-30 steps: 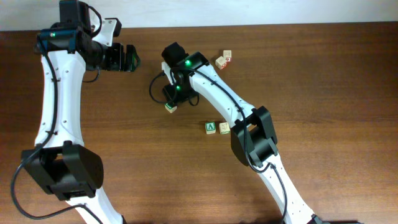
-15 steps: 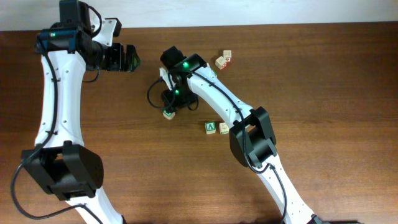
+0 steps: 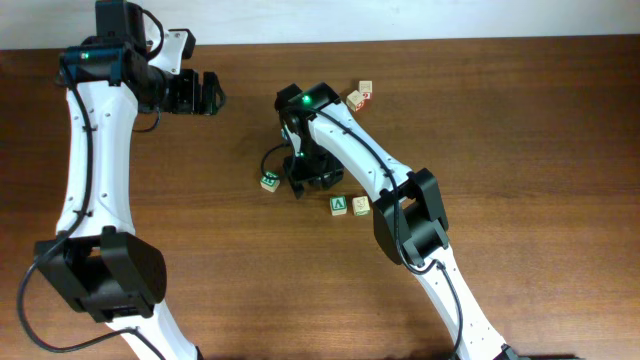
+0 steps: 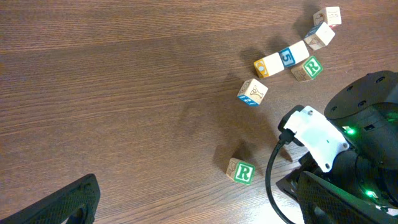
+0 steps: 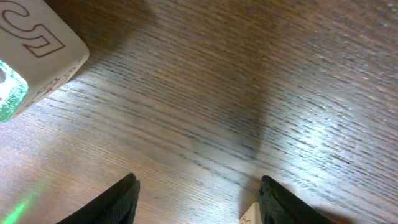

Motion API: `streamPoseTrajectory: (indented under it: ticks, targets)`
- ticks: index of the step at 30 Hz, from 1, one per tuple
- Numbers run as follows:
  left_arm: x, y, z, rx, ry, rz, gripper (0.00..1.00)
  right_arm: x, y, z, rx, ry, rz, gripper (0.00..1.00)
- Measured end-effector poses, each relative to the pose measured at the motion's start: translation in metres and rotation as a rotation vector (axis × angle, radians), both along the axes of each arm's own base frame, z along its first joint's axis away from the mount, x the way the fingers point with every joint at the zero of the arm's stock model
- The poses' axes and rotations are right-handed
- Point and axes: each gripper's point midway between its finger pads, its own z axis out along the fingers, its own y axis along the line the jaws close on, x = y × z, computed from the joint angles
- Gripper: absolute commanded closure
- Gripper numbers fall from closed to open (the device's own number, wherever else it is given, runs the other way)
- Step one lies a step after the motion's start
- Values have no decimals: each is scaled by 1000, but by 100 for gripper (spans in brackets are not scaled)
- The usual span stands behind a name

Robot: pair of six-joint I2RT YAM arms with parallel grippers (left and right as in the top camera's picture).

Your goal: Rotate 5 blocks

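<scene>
The green R block (image 3: 269,181) (image 4: 240,171) lies alone on the wood, just left of my right gripper (image 3: 304,181). In the right wrist view that gripper (image 5: 196,205) is open over bare table. A pale cube with a green side (image 5: 31,43) lies off at the upper left, and another cube's corner (image 5: 250,216) touches the right finger. A green-letter block (image 3: 339,205) and a pale one (image 3: 360,206) lie beside the right arm. Two more blocks (image 3: 360,95) rest at the back. My left gripper (image 3: 208,92) (image 4: 199,210) hangs open at the far left.
The left wrist view shows a loose line of further cubes: a blue-sided one (image 4: 252,92), a yellow one (image 4: 268,65), a blue 5 (image 4: 286,57), a green one (image 4: 307,67) and two pale ones (image 4: 324,26). The right arm's white link and cable (image 4: 314,134) stand close to the R block.
My right gripper has shifted right of the R block. The block now rests a little lower and further left. The left arm has not moved.
</scene>
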Motion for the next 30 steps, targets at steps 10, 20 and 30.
streamPoseTrajectory:
  ticks: [10,20,30]
  targets:
    - [0,0,0,0,0,0,1,43,46,18,183,-210,61,34]
    - [0,0,0,0,0,0,1,48,89,10,146,-312,-220,39]
    - [0,0,0,0,0,0,1,34,72,-10,31,-272,-316,53]
